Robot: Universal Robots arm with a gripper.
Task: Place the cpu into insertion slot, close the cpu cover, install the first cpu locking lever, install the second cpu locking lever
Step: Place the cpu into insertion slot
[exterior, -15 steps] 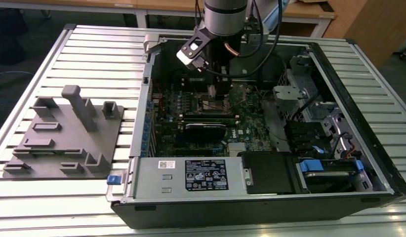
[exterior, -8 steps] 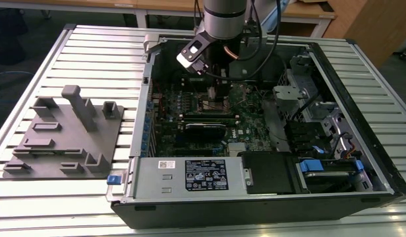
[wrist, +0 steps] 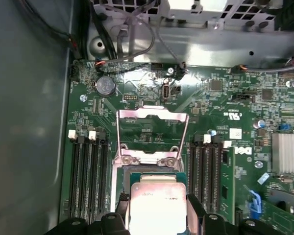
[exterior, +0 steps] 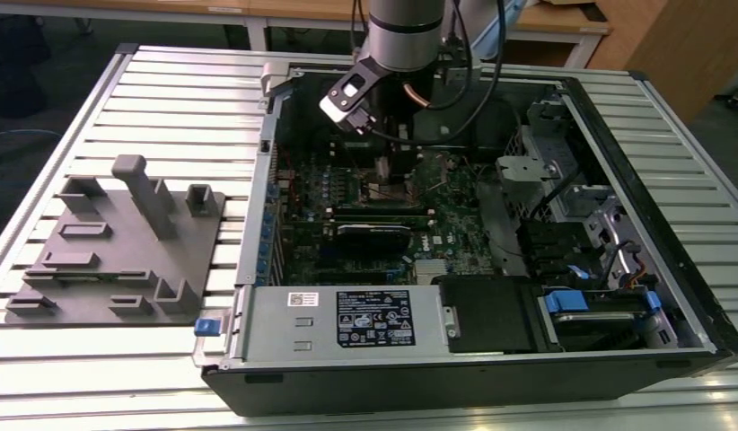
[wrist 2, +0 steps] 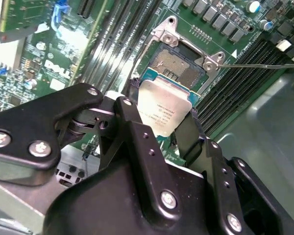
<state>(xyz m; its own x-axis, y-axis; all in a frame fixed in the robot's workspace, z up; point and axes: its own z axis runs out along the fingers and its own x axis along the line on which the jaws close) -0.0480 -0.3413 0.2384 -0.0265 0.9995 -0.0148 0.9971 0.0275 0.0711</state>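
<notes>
Inside the open black PC case (exterior: 465, 391), nearest to us in the first wrist view, the black two-finger gripper (wrist: 157, 218) is pinched onto the cpu (wrist: 156, 203), a flat square chip w/ a dull silver-grey top. One finger (wrist: 196, 214) presses on each of two opposite edges; the other two edges are free. The chip hangs over the near part of the insertion slot (wrist: 152, 170), a square socket w/ dark centre & silvery rim in the green board. Contact: we can't tell.

Just beyond, the cpu cover (wrist: 152, 113), a thin silvery frame plate, stands open, tipped away from the socket, leaving its face open from above. Long black memory slots (wrist: 88, 171) flank the socket closely on both sides. In the second wrist view a thin silvery lever rod (wrist 2: 257, 64) sticks out sideways from a socket corner. Farthest off is the case's grey metal wall (wrist: 186, 44) w/ cables.
</notes>
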